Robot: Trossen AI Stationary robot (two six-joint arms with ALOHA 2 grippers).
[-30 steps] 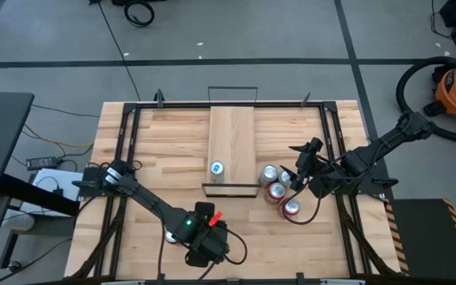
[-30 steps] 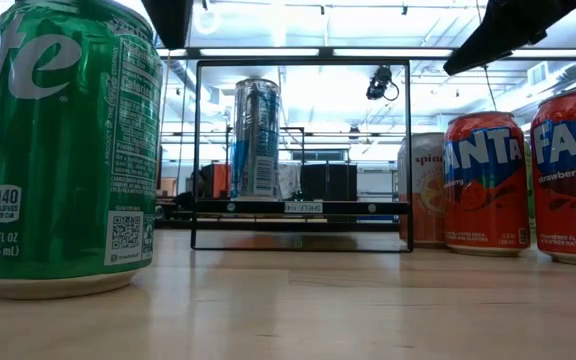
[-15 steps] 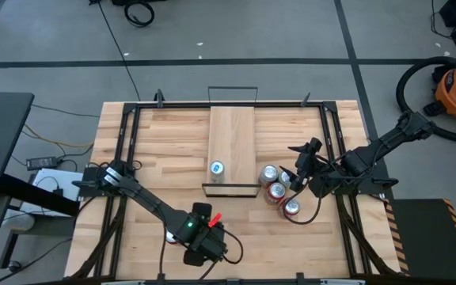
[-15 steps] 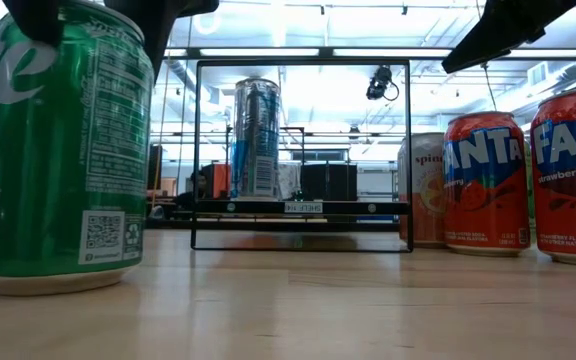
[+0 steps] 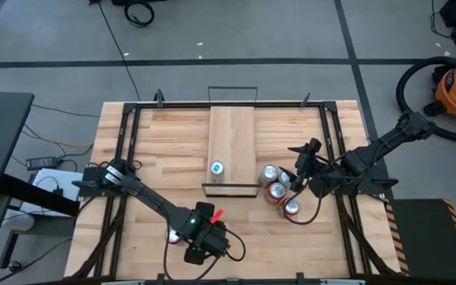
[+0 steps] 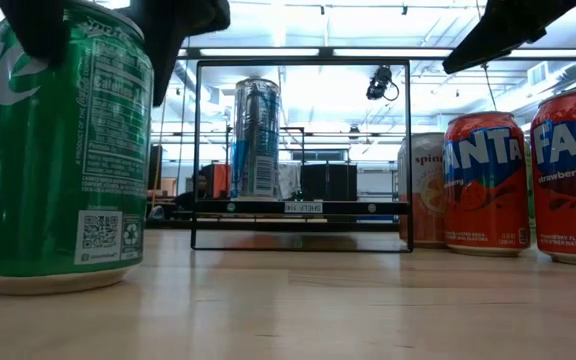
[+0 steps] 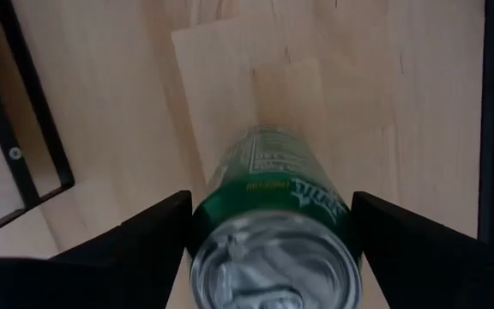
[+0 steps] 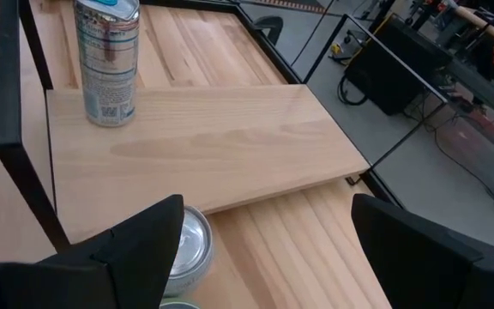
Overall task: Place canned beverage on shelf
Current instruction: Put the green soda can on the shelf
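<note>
A green can [image 6: 58, 150] stands upright on the tabletop near the front edge. It also shows in the left wrist view [image 7: 273, 206]. My left gripper [image 5: 200, 239] is above it and open around it. The shelf [image 5: 232, 146] is a light-wood board with black wire rails. It lies at the table's middle, and a silver-blue can [image 5: 216, 168] stands on its near end. My right gripper [image 5: 299, 165] hangs open and empty over four cans [image 5: 275, 190] right of the shelf. My left gripper has the green can's upper wall just below the rim [image 7: 202, 215] between its two open fingers [image 7: 157, 232], one on each side. The fingers come from above, pointing down. The can stands upright with its base on the table.
Two red Fanta cans [image 6: 485, 180], a peach can [image 6: 426, 190] and one more can stand right of the shelf. Another can's top [image 5: 171, 234] shows just left of my left gripper. A black frame [image 5: 125, 158] runs around the tabletop. The shelf's far part [image 8: 230, 137] is bare.
My left gripper has come down over the green can, and its fingers now stand on both sides of the can's top. The can has shifted a little toward the table's left and turned about its upright axis. It is still standing on the table.
</note>
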